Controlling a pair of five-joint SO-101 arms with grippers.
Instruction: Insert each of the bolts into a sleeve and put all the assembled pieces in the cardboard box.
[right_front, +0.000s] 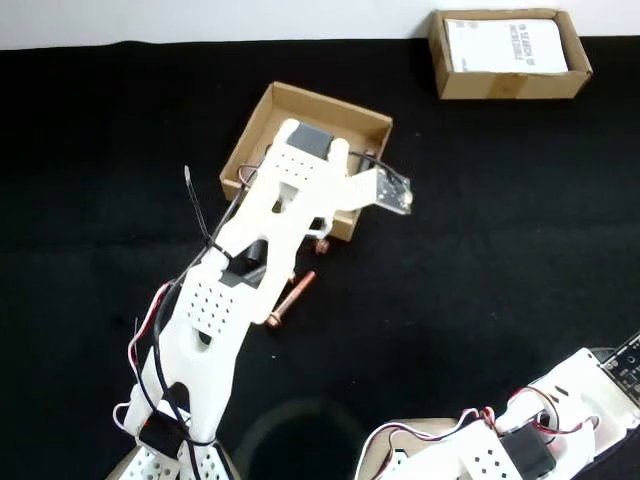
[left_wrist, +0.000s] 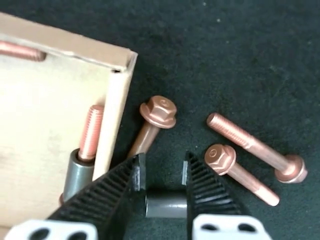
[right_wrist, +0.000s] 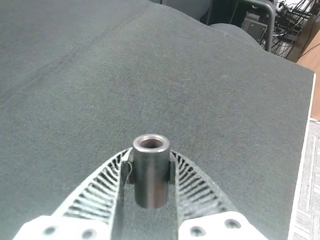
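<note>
My left gripper (left_wrist: 162, 162) hangs open over the black table just outside a corner of the cardboard box (left_wrist: 117, 60). A grey sleeve (left_wrist: 165, 206) lies crosswise between its fingers, near their base. Three copper bolts lie loose beside it: one (left_wrist: 156, 114) partly under a finger, and two more (left_wrist: 237, 170) (left_wrist: 255, 146) farther out. Inside the box rests a bolt in a sleeve (left_wrist: 85, 152), with another bolt (left_wrist: 20, 50) at the far wall. My right gripper (right_wrist: 150, 170) is shut on an upright grey sleeve (right_wrist: 151, 170). In the high view the left arm (right_front: 270, 220) covers part of the box (right_front: 300, 105).
A second cardboard box (right_front: 510, 85) with a white sheet stands at the back right. One bolt (right_front: 290, 298) lies on the table beside the left arm. The right arm (right_front: 540, 430) sits at the front right edge, over bare black cloth.
</note>
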